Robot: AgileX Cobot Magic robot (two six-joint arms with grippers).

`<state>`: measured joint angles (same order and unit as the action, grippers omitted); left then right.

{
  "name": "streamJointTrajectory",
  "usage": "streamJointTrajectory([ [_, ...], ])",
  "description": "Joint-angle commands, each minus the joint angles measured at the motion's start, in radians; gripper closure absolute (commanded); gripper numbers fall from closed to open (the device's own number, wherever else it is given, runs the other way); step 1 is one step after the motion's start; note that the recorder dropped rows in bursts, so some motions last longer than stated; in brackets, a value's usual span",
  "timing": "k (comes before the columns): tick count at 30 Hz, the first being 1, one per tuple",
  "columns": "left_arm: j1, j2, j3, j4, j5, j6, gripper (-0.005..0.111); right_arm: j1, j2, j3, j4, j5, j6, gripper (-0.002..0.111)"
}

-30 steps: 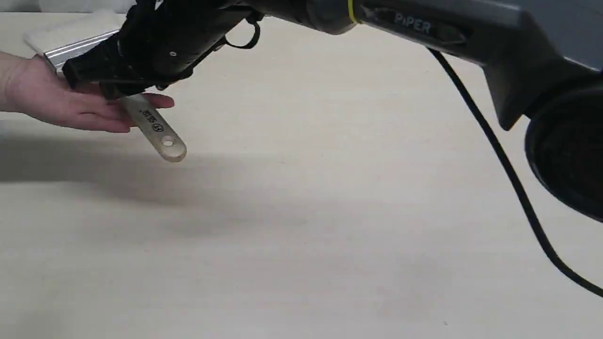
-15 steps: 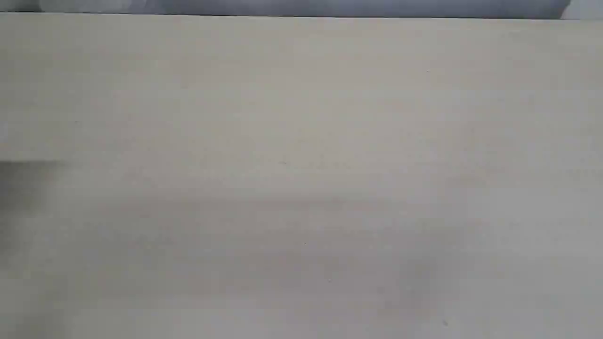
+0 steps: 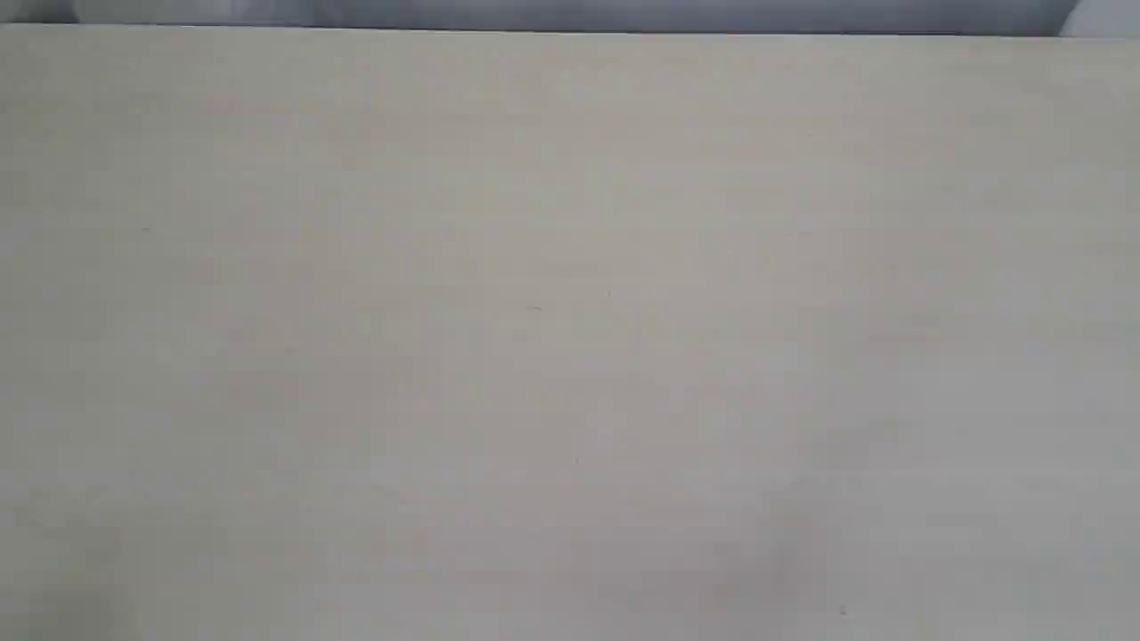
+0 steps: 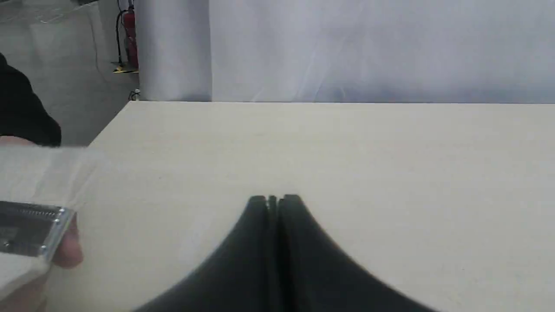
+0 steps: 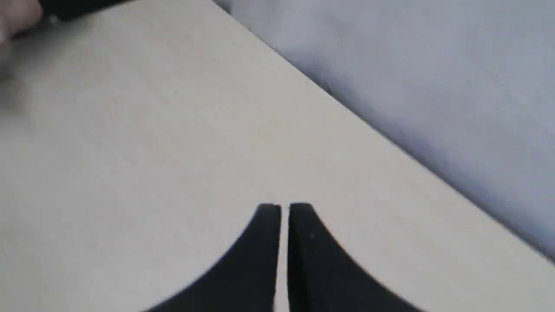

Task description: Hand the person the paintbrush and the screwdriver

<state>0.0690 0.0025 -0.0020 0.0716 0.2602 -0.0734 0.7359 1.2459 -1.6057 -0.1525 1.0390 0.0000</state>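
pale table (image 3: 570, 356), curtain (image 3: 570, 13) at twelve o'clock. your left gripper (image 4: 274, 199) closed empty, right gripper (image 5: 285, 208) a sliver apart. paintbrush (image 4: 26, 227) with the person (image 4: 67, 251): looks light, stiff; pinch its rigid middle.

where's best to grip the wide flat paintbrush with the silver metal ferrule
Probably the silver ferrule, coming from above, clear of the person's finger at its corner. Its flat face lies exposed and it's rigid; most of the handle is out of frame.
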Motion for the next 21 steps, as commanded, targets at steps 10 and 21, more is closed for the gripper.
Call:
streamJointTrajectory([
  [10, -0.006, -0.002, 0.002, -0.002, -0.01, -0.002, 0.107, -0.002, -0.245, 0.163, -0.2, 0.008, 0.169, 0.104],
  [21, -0.006, -0.002, 0.002, -0.002, -0.01, -0.002, 0.107, -0.414, -0.558, 0.836, -0.029, -0.706, 0.171, 0.104],
])
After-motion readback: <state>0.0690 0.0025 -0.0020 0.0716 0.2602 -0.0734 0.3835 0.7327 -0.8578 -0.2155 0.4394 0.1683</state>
